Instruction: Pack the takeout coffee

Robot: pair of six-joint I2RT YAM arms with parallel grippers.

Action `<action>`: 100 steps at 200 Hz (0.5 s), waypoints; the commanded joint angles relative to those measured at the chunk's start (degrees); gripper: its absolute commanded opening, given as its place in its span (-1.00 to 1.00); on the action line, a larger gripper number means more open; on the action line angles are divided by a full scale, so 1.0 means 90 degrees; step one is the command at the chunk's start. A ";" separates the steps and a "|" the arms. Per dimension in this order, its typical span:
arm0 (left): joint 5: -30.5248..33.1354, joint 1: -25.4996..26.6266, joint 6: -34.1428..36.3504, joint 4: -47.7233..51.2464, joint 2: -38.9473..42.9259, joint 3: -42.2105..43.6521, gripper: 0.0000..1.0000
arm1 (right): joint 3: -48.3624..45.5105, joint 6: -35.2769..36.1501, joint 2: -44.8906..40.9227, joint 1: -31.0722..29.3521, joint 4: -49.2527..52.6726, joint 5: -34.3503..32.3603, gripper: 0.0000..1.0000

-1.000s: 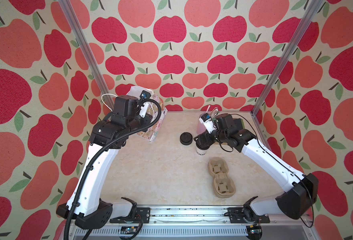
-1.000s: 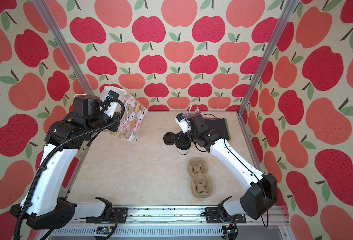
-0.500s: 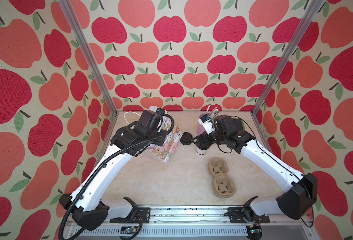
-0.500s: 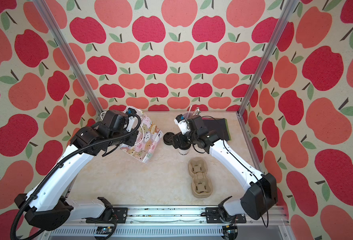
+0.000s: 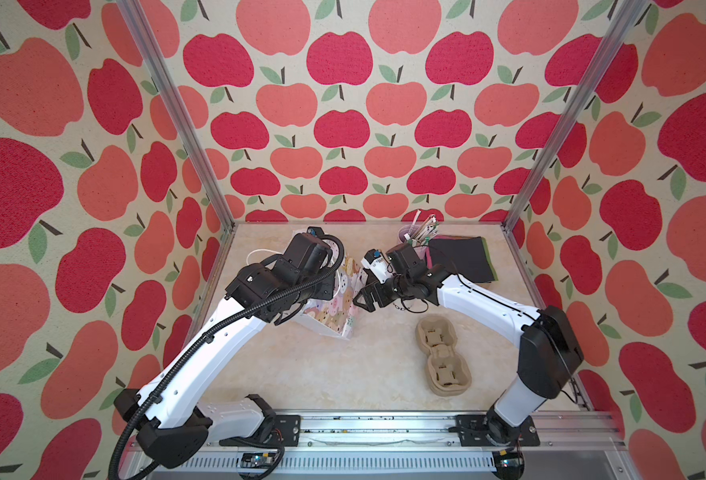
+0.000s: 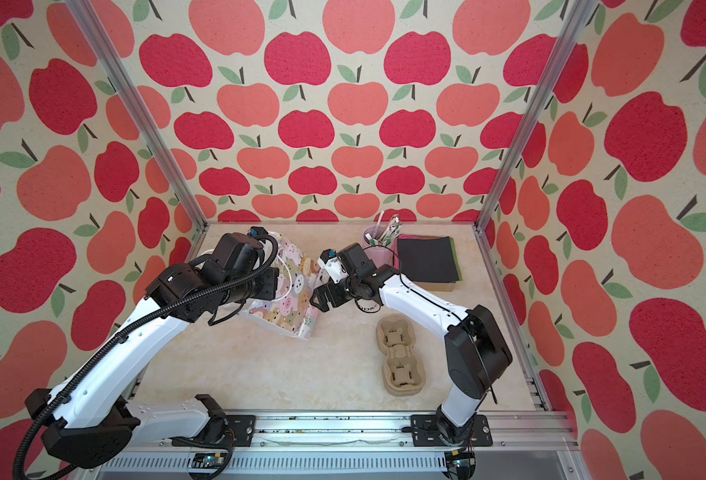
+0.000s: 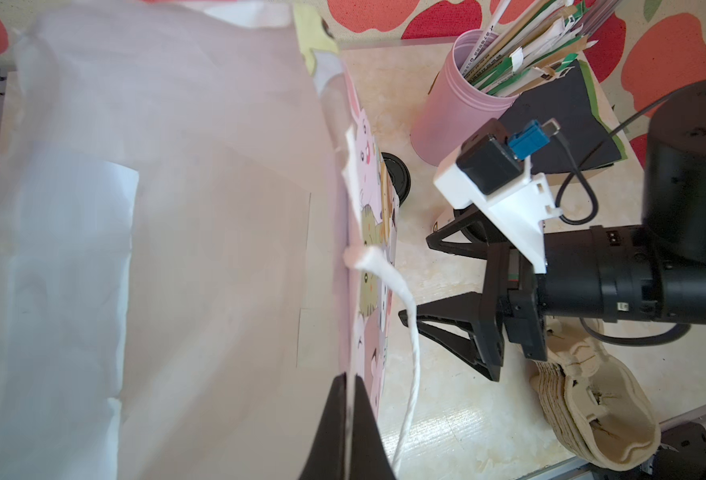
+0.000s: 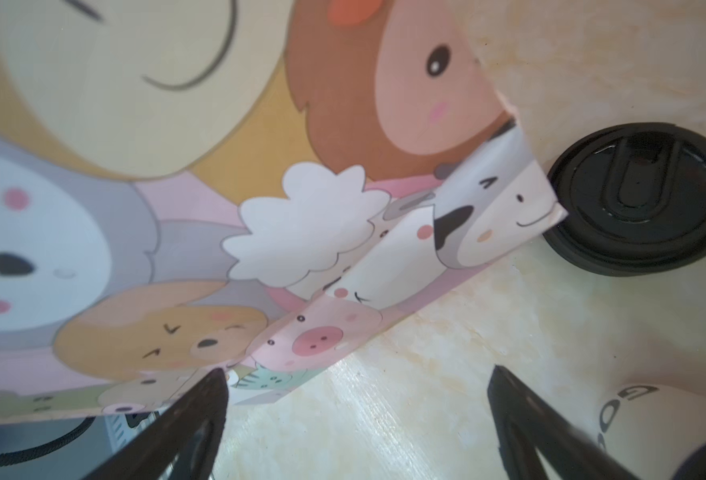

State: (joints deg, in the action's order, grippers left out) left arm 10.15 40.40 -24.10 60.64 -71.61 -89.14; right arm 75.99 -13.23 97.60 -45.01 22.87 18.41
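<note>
A paper bag (image 5: 337, 301) printed with cartoon animals stands tilted at mid-table, its white inside (image 7: 177, 249) open to the left wrist view. My left gripper (image 7: 349, 376) is shut on the bag's rim. My right gripper (image 5: 361, 301) is open just right of the bag, one fingertip (image 8: 214, 382) close to the bag's wall (image 8: 177, 166), with nothing between the jaws. The white cup with black lettering (image 8: 654, 415) stands beside the other finger, mostly hidden under that arm in both top views. The round black lid (image 8: 642, 199) lies flat behind the bag's corner.
A two-cup pulp carrier (image 5: 442, 353) lies front right of the grippers. A pink cup with sticks (image 5: 415, 237) and a stack of dark napkins (image 5: 461, 257) sit at the back right. Aluminium posts and apple-print walls close in the table.
My left arm has carried the bag from the back left down to mid-table. The right gripper has swung left, away from the cup and toward the bag, staying open.
</note>
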 commanded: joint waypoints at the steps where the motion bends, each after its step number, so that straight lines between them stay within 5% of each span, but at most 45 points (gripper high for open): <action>1: 0.0092 0.0036 -0.0306 0.0008 0.0032 0.0194 -0.99 | 0.0350 -0.0217 0.0219 -0.0047 -0.0069 0.0239 0.99; 59: -0.0388 0.0041 -0.0451 -0.0481 -0.0100 0.0546 -0.79 | 0.0719 -0.0316 0.0921 -0.0077 -0.0151 0.0572 0.99; 100: -0.0562 0.0031 -0.0377 -0.1080 -0.0121 0.0887 -0.27 | 0.0896 -0.0243 0.1178 -0.0076 -0.0160 0.0535 0.99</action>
State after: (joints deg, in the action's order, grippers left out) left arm 6.50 40.45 -27.42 55.29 -72.31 -82.81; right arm 81.58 -15.14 106.87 -45.28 21.45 22.22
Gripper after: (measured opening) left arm 0.285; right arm 0.993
